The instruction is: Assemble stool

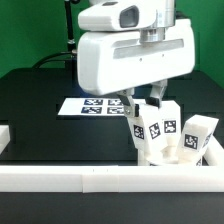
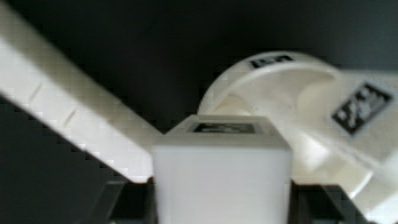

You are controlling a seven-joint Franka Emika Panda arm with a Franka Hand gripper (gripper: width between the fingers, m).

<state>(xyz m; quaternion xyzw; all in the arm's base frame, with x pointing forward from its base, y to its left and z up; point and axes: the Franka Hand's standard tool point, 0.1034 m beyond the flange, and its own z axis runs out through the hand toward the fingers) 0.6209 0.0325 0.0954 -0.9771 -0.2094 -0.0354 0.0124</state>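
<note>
My gripper (image 1: 146, 101) reaches down at the exterior view's right, shut on a white blocky stool leg (image 2: 217, 170). The dark fingers (image 2: 128, 200) press both of its sides, and a tag shows on its upper end. In the exterior view that leg (image 1: 141, 127) stands upright under the fingers. Close beside it is the round white seat (image 2: 294, 88), a curved tagged rim in the wrist view and a tagged white mass (image 1: 163, 132) in the exterior view. Whether leg and seat touch I cannot tell. Another tagged leg (image 1: 198, 140) stands farther to the exterior view's right.
A long white border rail (image 1: 100, 181) runs along the front of the black table, with a short piece (image 1: 6, 136) at the exterior view's left; the rail (image 2: 71, 95) also crosses the wrist view. The marker board (image 1: 92, 105) lies flat behind the gripper.
</note>
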